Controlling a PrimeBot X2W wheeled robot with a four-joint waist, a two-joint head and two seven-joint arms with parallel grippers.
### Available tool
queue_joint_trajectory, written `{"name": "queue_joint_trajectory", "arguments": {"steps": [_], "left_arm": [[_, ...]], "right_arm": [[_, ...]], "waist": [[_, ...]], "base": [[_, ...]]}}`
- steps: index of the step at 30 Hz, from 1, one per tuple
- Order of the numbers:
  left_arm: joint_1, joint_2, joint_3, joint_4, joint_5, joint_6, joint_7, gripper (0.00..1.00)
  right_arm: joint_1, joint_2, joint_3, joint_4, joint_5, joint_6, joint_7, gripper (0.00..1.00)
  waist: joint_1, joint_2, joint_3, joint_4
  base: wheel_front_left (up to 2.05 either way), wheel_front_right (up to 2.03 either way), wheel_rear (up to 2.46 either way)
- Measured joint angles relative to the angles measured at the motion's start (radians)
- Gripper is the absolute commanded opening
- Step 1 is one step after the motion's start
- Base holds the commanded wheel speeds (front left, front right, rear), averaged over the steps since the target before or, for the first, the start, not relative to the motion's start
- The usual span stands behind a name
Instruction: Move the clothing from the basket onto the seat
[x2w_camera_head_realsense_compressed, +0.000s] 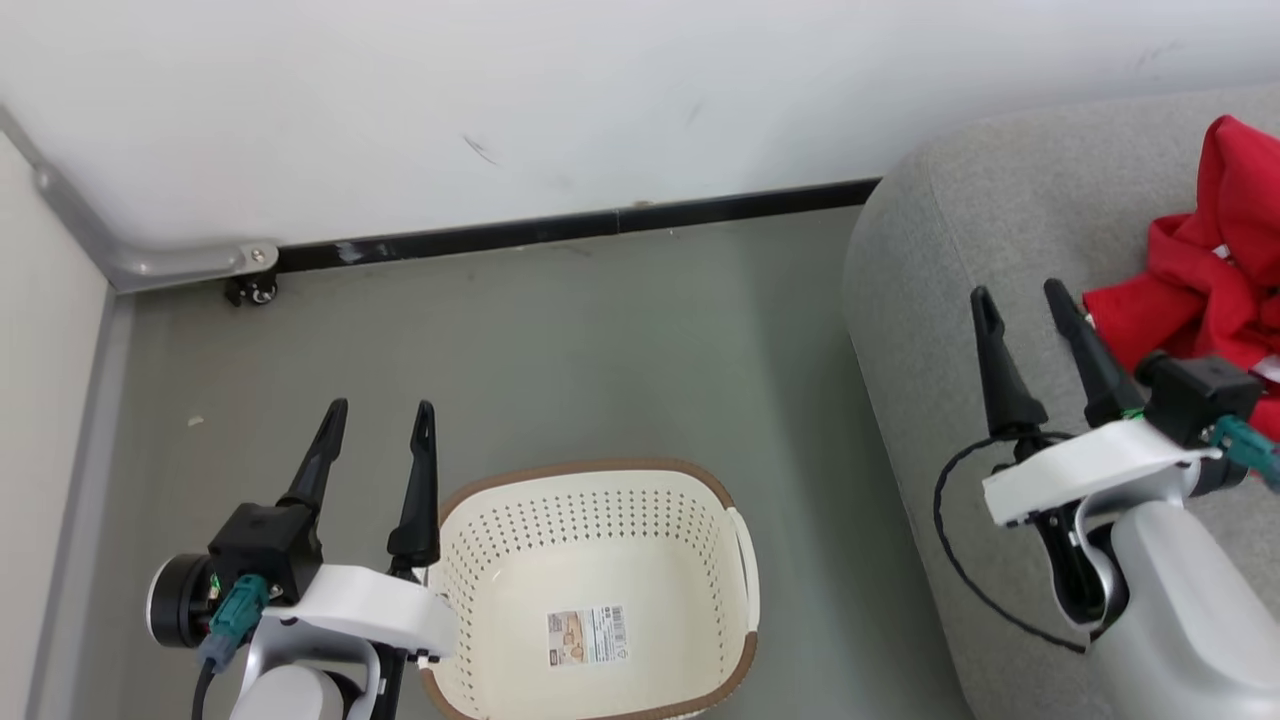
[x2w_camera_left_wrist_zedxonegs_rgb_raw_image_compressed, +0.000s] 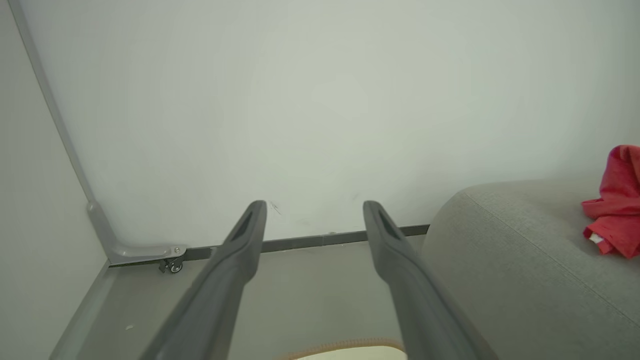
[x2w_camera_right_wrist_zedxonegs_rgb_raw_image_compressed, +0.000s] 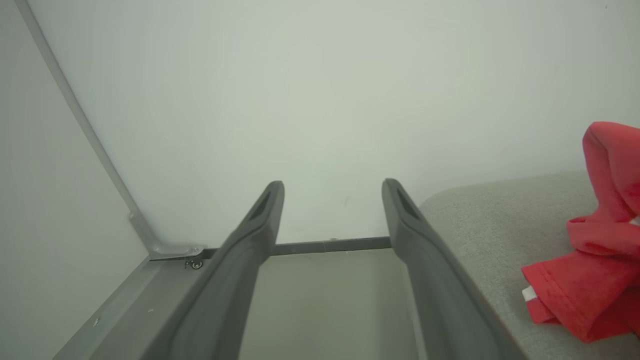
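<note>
Head view: basket (x2w_camera_head_realsense_compressed: 560, 520), mouth up, stands on the floor (x2w_camera_head_realsense_compressed: 600, 330), long axis unclear; clothing (x2w_camera_head_realsense_compressed: 1200, 290) lies crumpled on the seat (x2w_camera_head_realsense_compressed: 950, 260). Left gripper (x2w_camera_head_realsense_compressed: 381, 407) and right gripper (x2w_camera_head_realsense_compressed: 1020, 291) gape, holding nothing.

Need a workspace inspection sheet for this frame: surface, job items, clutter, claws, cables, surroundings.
Surface: grey-green floor, scuffed near the wall.
Job's things: cream basket stands on the floor, no garment seen inside, barcode label on its bottom; red clothing lies bunched on the grey seat.
Clutter: one small pale speck on the floor; otherwise nothing seen.
Claws: left claw open, holding nothing, by the basket's left side; right claw open, holding nothing, over the seat, left of the clothing.
Cables: black cable loops from the right wrist; teal connector at the left wrist.
Surroundings: white wall, black baseboard, grey corner rail with a small caster.
</note>
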Motion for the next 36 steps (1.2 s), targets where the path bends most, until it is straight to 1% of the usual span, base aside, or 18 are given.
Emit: {"name": "queue_joint_trajectory", "arguments": {"steps": [3, 15, 36], "left_arm": [[0.006, -0.002, 0.000, 0.009, -0.005, 0.000, 0.000, 1.00], [0.069, -0.005, 0.008, 0.058, -0.025, 0.000, -0.009, 1.00], [0.123, -0.026, -0.014, 0.091, -0.023, 0.000, -0.017, 1.00]], "right_arm": [[0.022, 0.008, 0.000, -0.008, -0.007, 0.000, 0.000, 1.00], [0.173, 0.090, -0.012, -0.045, -0.031, 0.000, 0.005, 1.00], [0.364, 0.129, -0.045, -0.132, -0.085, 0.000, 0.058, 1.00]], "waist": [[0.0000, 0.0000, -0.012, 0.006], [0.0000, 0.0000, -0.085, 0.032], [-0.0001, 0.0001, -0.164, 0.072]], "base": [[0.00, 0.00, 0.00], [0.00, 0.00, 0.00], [0.00, 0.00, 0.00]]}}
